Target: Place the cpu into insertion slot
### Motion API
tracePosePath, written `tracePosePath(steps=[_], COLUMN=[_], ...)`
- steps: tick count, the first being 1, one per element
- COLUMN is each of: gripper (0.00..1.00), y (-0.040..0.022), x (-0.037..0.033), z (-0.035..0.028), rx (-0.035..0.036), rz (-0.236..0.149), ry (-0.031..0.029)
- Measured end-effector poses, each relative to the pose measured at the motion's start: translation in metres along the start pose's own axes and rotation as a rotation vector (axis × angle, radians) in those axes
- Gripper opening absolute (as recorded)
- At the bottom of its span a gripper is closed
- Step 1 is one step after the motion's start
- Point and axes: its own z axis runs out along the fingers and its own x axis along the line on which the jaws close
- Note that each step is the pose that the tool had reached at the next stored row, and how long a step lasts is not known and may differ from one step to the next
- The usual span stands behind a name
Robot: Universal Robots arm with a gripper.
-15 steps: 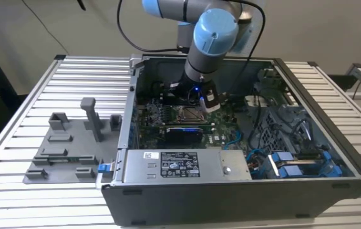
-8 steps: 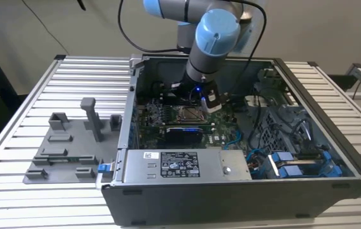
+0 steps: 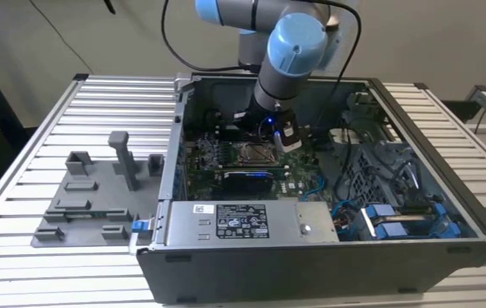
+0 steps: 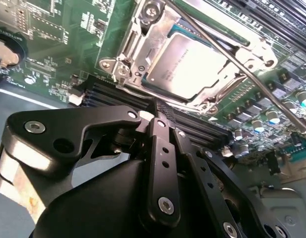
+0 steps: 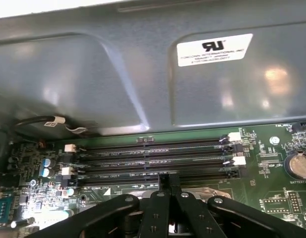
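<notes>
Inside the open computer case [image 3: 448, 212], the cpu [image 4: 185, 64] already sits in the insertion slot [image 4: 143, 44], at twelve o'clock from the gripper [image 4: 161, 110], its fingers together and empty; lift straight, sparing the lever [image 4: 242, 69].

the gripper [image 4: 161, 115] hangs just beside the insertion slot [image 4: 192, 59]; the thin wire lever [image 4: 232, 64] crosses over it, long black connector strips [image 5: 153, 161] crowd one side.

Strong glare washes out the cpu [image 4: 185, 67] in my second wrist view. My first wrist view shows soft highlights on the case wall [image 5: 118, 84]; my linkage sits dark, sharp at six o'clock.
</notes>
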Motion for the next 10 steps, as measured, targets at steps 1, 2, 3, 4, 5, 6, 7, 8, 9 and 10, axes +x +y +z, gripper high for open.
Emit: tracePosePath(steps=[1,2,3,4,5,6,7,8,9,10], gripper=[0.11,0.11,0.11,0.11,0.11,0.11,0.11,0.11,0.11,0.11], y=[0.0000,0.0000,0.0000,0.0000,-0.0001,-0.0001,-0.0002,-0.0003,-0.0004,-0.0005], x=[-0.0007,-0.0012,-0.0017,-0.0022,-0.0027,-0.0030,-0.0033,-0.0034,-0.0035,-0.0037], z=[0.0000,0.0000,0.0001,0.0000,0.0000,0.0000,0.0001,0.0001,0.0002,0.0005], rx=[0.0000,-0.0001,-0.0002,-0.0002,-0.0001,-0.0001,-0.0001,0.0000,0.0001,0.0000], rz=[0.000,0.000,0.000,0.000,0.000,0.000,0.000,0.000,0.000,0.000], ry=[0.0000,0.0000,0.0000,-0.0001,0.0000,0.0000,0.0000,-0.0001,0.0000,0.0000])
